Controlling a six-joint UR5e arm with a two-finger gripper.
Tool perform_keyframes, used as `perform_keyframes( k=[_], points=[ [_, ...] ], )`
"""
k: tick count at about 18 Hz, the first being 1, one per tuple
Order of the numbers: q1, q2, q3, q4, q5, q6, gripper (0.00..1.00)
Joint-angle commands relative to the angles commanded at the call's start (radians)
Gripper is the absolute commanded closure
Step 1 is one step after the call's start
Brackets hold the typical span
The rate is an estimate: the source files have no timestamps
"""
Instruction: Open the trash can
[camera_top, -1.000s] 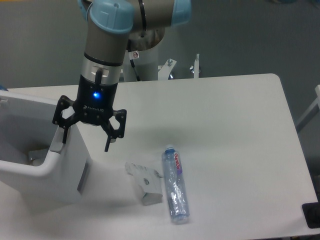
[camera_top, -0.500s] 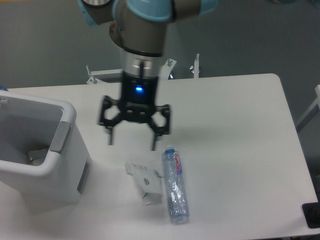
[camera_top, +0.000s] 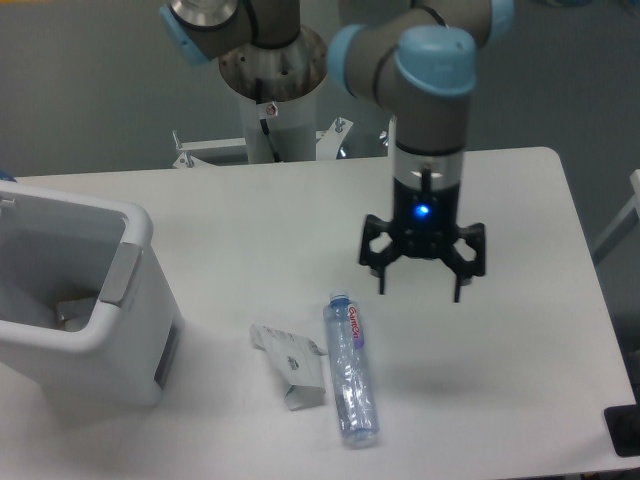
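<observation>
White boxy plastic trash can is seen open at 9 o'clock; one gripper, fingers spread, empty.

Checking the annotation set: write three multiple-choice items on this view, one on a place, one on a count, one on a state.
1. Where is the bin?
A. left edge of the table
B. right edge
C. centre

2. How many things lie beside the bin on the table?
A. one
B. two
C. four

3. How is the tool?
A. shut on the bottle
B. open, empty
C. inside the bin

Answers: 1 A, it stands at far left. 2 B, a bottle and a crumpled white wrapper. 3 B, fingers spread above bare table.
</observation>
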Motion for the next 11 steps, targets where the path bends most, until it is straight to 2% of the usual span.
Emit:
perform_keyframes(
  k=[5,11],
  points=[
    [-0.003,-0.002,-0.048,0.002,0.037,0.083,0.00],
    [-0.012,-0.011,-0.052,0.002,0.068,0.094,0.00]
  ],
)
